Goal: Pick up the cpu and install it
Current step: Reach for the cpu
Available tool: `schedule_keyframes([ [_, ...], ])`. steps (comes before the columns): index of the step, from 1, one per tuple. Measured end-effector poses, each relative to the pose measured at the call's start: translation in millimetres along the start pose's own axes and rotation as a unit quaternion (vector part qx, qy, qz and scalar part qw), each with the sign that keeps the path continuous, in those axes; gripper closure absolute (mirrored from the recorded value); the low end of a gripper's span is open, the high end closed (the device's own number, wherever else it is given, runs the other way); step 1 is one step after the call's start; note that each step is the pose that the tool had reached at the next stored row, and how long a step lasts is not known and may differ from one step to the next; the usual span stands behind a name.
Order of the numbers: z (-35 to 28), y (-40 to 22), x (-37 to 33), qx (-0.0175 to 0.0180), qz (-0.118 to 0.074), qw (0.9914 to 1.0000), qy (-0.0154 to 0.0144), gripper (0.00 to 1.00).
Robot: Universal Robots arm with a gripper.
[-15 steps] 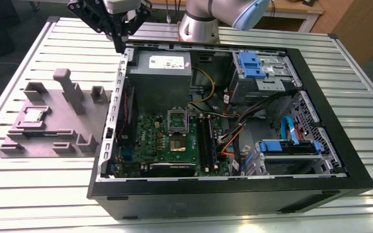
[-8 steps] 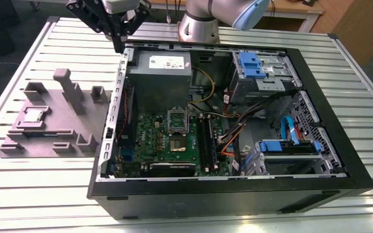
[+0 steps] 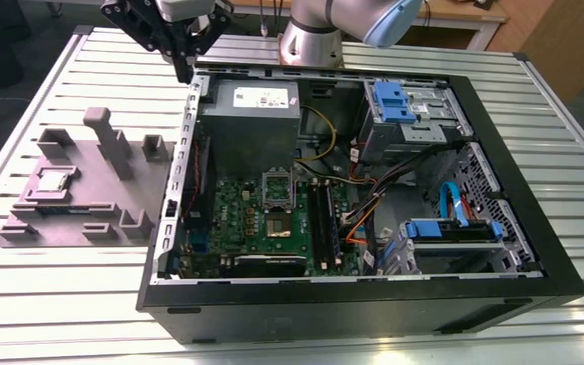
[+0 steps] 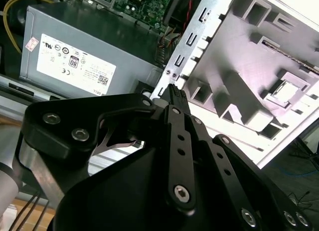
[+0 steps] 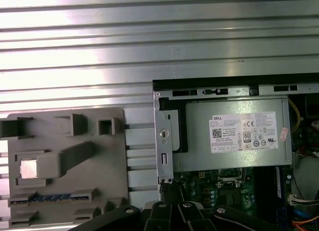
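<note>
One tool hung over the far corner of the open computer case, just above the case wall beside the power supply. Its fingers looked drawn together at the tips in the exterior view and in the second wrist view, with nothing between them.

The cpu lay flat in a shallow square seat of the grey fixture, which rested on the ribbed tabletop a little apart from the case, on the exterior view's left. It was well apart from the tool. From the tool it lay outward, away from the case, and toward the near side of the exterior view. Several raised posts and blocks of the fixture stood between the two, so the way to it ran over the case wall and across them.

Both wrist views showed the chip's bright square top, untouched and level in its seat, its edges running parallel to the fixture's edges. Being square, it offered no long axis, and either pair of opposite sides seemed equally open to a grasp.

The motherboard sat on the opposite side of the wall, inside the case, so pickup and installation sites flanked that wall.
</note>
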State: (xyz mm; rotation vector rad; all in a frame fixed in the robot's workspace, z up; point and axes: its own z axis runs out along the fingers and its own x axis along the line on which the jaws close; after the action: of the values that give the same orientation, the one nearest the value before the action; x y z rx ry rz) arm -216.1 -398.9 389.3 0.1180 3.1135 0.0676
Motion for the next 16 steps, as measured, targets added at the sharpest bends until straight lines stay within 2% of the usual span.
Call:
schedule_keyframes([
  [16, -0.1, -0.4, 5.5, 0.0000, 0.000, 1.00000, 0.0000, 0.90],
])
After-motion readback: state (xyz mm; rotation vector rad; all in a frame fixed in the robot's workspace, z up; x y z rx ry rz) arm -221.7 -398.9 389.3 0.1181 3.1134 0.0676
